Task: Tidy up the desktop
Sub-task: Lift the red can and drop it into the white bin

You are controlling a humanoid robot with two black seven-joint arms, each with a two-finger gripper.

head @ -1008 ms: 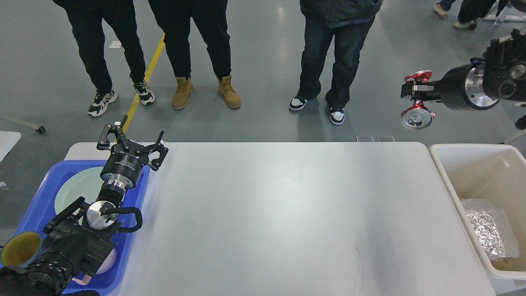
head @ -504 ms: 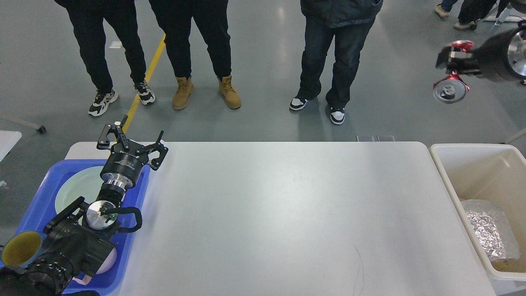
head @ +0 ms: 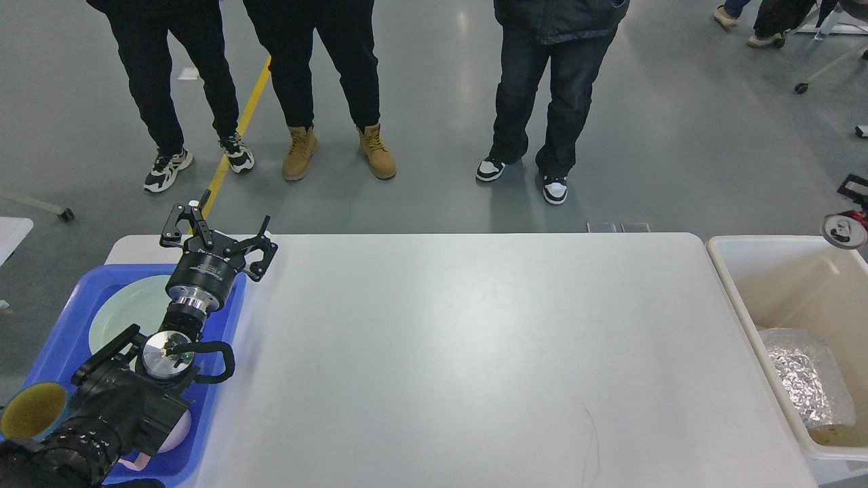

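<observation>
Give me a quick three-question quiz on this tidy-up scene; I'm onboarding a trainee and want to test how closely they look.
1. True or false: the left gripper has its fingers spread apart with nothing between them.
2. What lies inside the cream bin? A) a plate B) crumpled foil C) a cup
3. Fill in: the pale green plate sits in the ___ tray at the left end of the desktop.

Key
1. True.
2. B: the crumpled foil lies in the bin.
3. Blue.
</observation>
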